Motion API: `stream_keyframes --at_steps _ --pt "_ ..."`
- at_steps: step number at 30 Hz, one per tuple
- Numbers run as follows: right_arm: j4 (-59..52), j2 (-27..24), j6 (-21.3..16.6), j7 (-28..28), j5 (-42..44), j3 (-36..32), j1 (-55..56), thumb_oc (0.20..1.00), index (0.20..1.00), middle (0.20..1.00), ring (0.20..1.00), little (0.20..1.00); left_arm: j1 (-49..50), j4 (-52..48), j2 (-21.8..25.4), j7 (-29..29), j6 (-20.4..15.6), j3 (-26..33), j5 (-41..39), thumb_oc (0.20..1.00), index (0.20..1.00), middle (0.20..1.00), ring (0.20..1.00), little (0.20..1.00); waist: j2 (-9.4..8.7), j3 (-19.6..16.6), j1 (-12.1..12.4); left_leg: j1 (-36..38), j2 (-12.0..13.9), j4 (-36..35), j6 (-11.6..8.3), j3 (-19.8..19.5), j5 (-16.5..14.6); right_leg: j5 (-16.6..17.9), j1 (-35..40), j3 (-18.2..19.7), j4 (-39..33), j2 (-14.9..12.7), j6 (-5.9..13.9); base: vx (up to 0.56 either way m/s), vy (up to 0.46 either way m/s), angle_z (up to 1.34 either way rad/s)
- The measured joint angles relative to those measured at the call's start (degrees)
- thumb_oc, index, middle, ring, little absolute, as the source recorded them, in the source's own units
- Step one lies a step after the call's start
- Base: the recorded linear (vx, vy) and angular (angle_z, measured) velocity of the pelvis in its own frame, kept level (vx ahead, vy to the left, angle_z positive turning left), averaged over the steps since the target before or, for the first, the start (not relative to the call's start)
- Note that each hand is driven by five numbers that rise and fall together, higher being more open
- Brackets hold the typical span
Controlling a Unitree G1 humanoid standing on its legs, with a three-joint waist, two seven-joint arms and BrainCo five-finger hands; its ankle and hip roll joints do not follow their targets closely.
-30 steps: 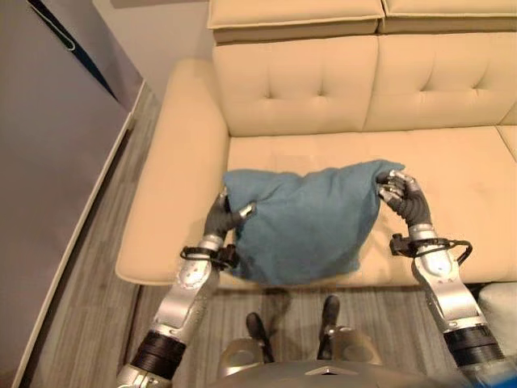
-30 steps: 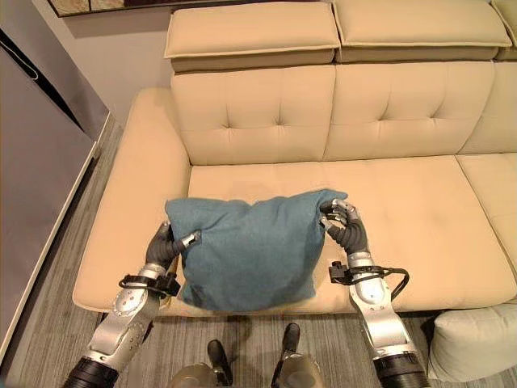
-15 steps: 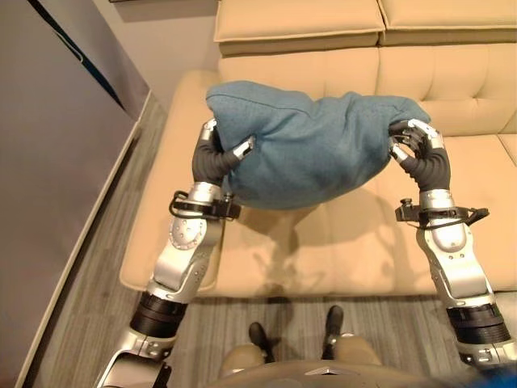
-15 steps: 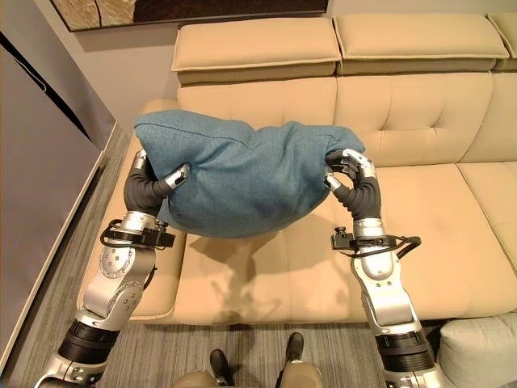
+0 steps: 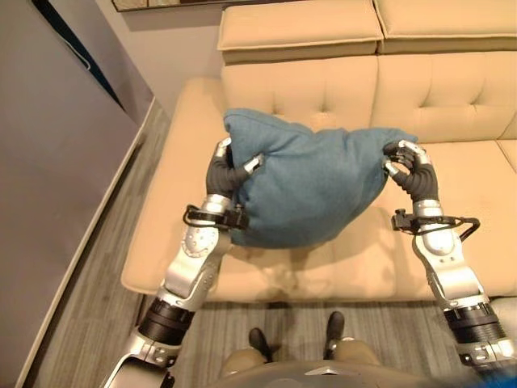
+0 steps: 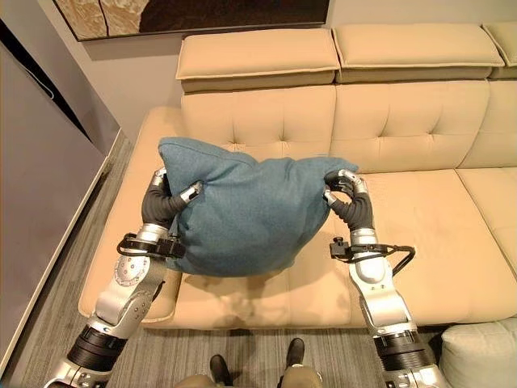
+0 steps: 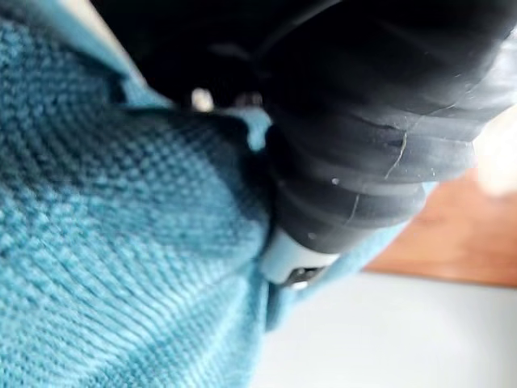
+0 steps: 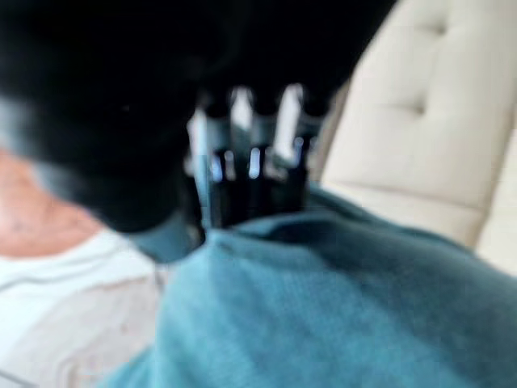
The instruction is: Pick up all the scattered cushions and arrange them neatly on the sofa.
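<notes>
Lowered a little since half a second ago, the blue cushion [image 6: 242, 208] now hangs in front of the sofa's backrest rather than up near its top edge, and both my arms have come down with it. My left hand [image 6: 164, 202] is clenched on the cushion's left edge, thumb laid across the front of the fabric and fingers wrapped round behind; in the left wrist view the knitted blue cloth [image 7: 121, 242] bunches right against the dark ribbed cover of the hand [image 7: 363, 153]. My right hand [image 6: 346, 194] is pinching the cushion's upper right corner, fingers curled tight over the fabric, and the right wrist view shows those fingers [image 8: 250, 162] pressed down into the blue cloth [image 8: 339, 315].

Between the two hands the cushion sags in the middle, its lower edge hanging above the seat of the beige sofa [image 6: 436, 218], clear of it, with a shadow on the seat below. It is held over the sofa's left end, near the armrest [image 6: 129, 194]. Behind it I see the tufted backrest [image 6: 404, 121] and the headrest pads [image 6: 258, 52] on top. At the lower right, on the grey wooden floor [image 6: 48, 307], a pale cushion [image 6: 477, 352] lies just beside the sofa's front edge. A grey panel [image 6: 40, 186] stands at far left.
</notes>
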Motion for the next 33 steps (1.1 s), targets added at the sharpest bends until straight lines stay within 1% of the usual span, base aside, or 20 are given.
stream_keyframes --at_steps 2,3,4,5,6,8,9,13,15,18,19,20,23,27,29,31,33 --pt "1.2 -0.2 0.1 -0.1 -0.9 -0.1 1.1 0.200 0.200 0.200 0.200 0.200 1.0 0.2 0.1 0.0 0.2 -0.9 0.0 0.200 0.200 0.200 0.200 0.200 0.02 0.0 0.0 0.0 0.0 0.0 0.00 0.0 0.0 0.0 0.0 0.0 0.0 0.0 0.01 -0.07 0.006 0.00" --pt "1.3 -0.3 0.3 -0.1 -1.6 0.0 1.7 0.316 0.316 0.316 0.316 0.316 1.4 0.3 0.1 0.0 0.3 -1.5 0.0 0.200 0.200 0.200 0.200 0.200 0.02 0.0 0.0 -0.2 0.0 0.0 0.00 0.0 0.0 0.0 -0.2 0.0 0.0 0.0 0.01 -0.12 0.010 -0.01" --pt "1.7 -0.4 0.3 -0.4 -2.2 -0.1 2.4 0.567 0.567 0.567 0.567 0.567 1.6 0.6 0.0 -0.1 0.3 -2.1 0.0 0.200 0.200 0.200 0.200 0.200 0.02 0.0 0.0 -0.5 0.0 0.0 0.01 0.0 0.0 0.1 -0.6 0.0 0.0 0.0 0.03 -0.10 0.009 -0.01" --pt "2.4 -0.4 0.2 -0.7 -2.8 -0.1 3.2 0.865 0.865 0.865 0.865 0.865 1.7 1.2 -0.2 -0.3 0.3 -2.7 0.0 0.200 0.200 0.200 0.200 0.200 0.02 0.0 0.0 -1.2 -0.1 0.1 0.15 0.0 0.1 0.2 -1.2 0.0 0.0 0.0 0.07 -0.09 0.007 0.00" --pt "3.2 -0.4 0.2 -0.8 -3.7 -0.2 4.0 1.000 1.000 1.000 1.000 1.000 1.7 1.9 -0.6 -0.5 0.3 -3.0 -0.1 0.200 0.200 0.200 0.200 0.200 0.04 0.0 0.1 -2.0 -0.1 0.2 0.29 0.0 0.2 0.3 -2.0 0.0 0.1 -0.1 0.15 -0.07 0.001 0.03" --pt "4.4 -0.3 0.5 -1.0 -4.2 -0.1 4.4 1.000 1.000 1.000 1.000 1.000 1.7 2.5 -1.0 -0.6 0.8 -3.6 -0.1 0.200 0.200 0.200 0.200 0.200 0.12 0.2 0.0 -2.7 -0.2 0.0 0.47 0.0 0.4 0.6 -2.7 0.1 0.0 -0.2 0.17 -0.11 -0.003 0.00" --pt "6.8 -0.3 0.5 -1.4 -6.0 -0.3 4.8 1.000 1.000 1.000 1.000 1.000 1.7 3.2 -1.2 -0.8 0.9 -4.6 -0.2 0.200 0.200 0.200 0.200 0.200 0.11 0.4 -0.2 -3.5 -0.3 0.2 0.59 0.0 0.4 0.7 -3.4 0.0 0.0 -0.3 0.13 -0.10 -0.001 -0.01" --pt "10.1 -0.4 0.6 -2.4 -7.9 -1.5 6.2 1.000 1.000 1.000 1.000 1.000 1.1 3.2 -1.1 -1.8 0.8 -4.9 -0.2 0.200 0.200 0.200 0.200 0.200 0.04 1.3 0.0 -4.0 -0.3 0.2 0.68 0.0 0.5 0.8 -3.9 -0.1 0.0 -0.4 0.17 -0.04 0.000 0.01" --pt "10.4 -0.5 0.6 -3.0 -8.4 -2.8 6.3 1.000 1.000 1.000 1.000 1.000 0.4 3.2 -1.1 -2.0 0.8 -4.9 -0.3 0.200 0.200 0.200 0.200 0.200 -0.03 2.4 -0.2 -4.0 -0.3 0.2 0.69 0.0 0.5 0.9 -3.9 -0.1 0.0 -0.4 0.21 -0.04 -0.006 0.00" --pt "11.9 -2.2 1.0 -3.5 -8.4 -4.4 6.3 1.000 1.000 1.000 1.000 1.000 -1.0 3.2 -1.1 -3.5 0.7 -4.9 -0.5 0.200 0.200 0.200 0.200 0.200 -0.21 4.3 -0.2 -4.1 -0.3 0.2 0.67 -0.1 0.6 1.0 -3.9 -0.1 0.0 -0.4 0.17 -0.02 0.000 0.00" --pt "12.8 -2.7 1.0 -3.5 -8.4 -4.8 6.2 1.000 1.000 1.000 1.000 1.000 -1.3 3.2 -1.1 -3.9 0.7 -4.9 -0.6 0.200 0.200 0.200 0.200 0.200 -0.20 4.6 -0.2 -4.1 -0.3 0.2 0.67 -0.1 0.6 1.0 -4.0 -0.1 0.0 -0.4 0.17 -0.08 0.001 -0.01" --pt "16.1 -3.6 1.0 -3.7 -8.3 -5.3 4.8 1.000 1.000 1.000 1.000 1.000 -2.4 3.2 -0.9 -4.1 -0.3 -4.9 -0.6 0.200 0.200 0.200 0.200 0.200 -0.44 5.7 -0.1 -4.4 -0.4 0.2 0.67 -0.1 0.6 1.0 -4.2 -0.1 0.0 -0.4 0.18 -0.07 0.003 -0.01" --pt "22.5 -5.9 1.9 -3.8 -8.1 -5.1 1.9 1.000 1.000 1.000 1.000 1.000 -3.7 3.0 -0.6 -4.3 -0.9 -4.8 -0.8 0.200 0.200 0.200 0.200 0.200 -0.51 6.8 0.2 -5.3 -0.5 0.2 0.78 0.0 0.7 1.2 -5.1 -0.1 0.0 -0.6 0.21 -0.05 0.005 0.00" --pt "24.1 -8.8 2.2 -3.8 -7.1 -3.0 -1.1 1.000 1.000 1.000 1.000 1.000 -3.8 2.4 0.5 -5.6 -1.5 -4.9 -2.9 0.200 0.200 0.200 0.200 0.200 -0.42 7.3 0.3 -6.1 -0.6 0.2 0.86 -0.1 0.8 1.3 -5.9 -0.2 0.0 -0.7 0.16 -0.01 0.001 0.00" --pt "23.9 -8.9 2.2 -3.5 -7.0 -2.6 -2.6 1.000 1.000 1.000 1.000 1.000 -3.8 2.3 0.5 -5.9 -1.5 -4.9 -2.9 0.200 0.200 0.200 0.200 0.200 -0.30 7.4 0.5 -6.1 -0.7 0.2 0.86 -0.1 0.8 1.3 -5.8 -0.3 0.0 -0.8 0.16 0.00 0.000 0.00" --pt "24.9 -9.6 2.1 -3.2 -5.9 -0.6 -5.6 1.000 1.000 1.000 1.000 1.000 -3.9 2.0 0.5 -6.5 -1.5 -5.0 -3.5 0.200 0.200 0.200 0.200 0.200 -0.09 7.9 0.4 -6.1 -0.9 0.2 0.86 -0.1 0.8 1.3 -5.8 -0.5 0.0 -0.9 0.16 -0.01 -0.003 0.02" --pt "26.0 -9.6 2.1 -2.0 -4.4 1.3 -8.2 1.000 1.000 1.000 1.000 1.000 -4.0 1.9 0.6 -7.3 -1.5 -5.5 -4.2 0.200 0.200 0.200 0.200 0.200 -0.02 8.0 1.5 -6.1 -0.9 0.2 0.87 -0.4 0.8 1.3 -5.7 -0.6 0.0 -1.0 0.15 -0.02 -0.010 0.04"
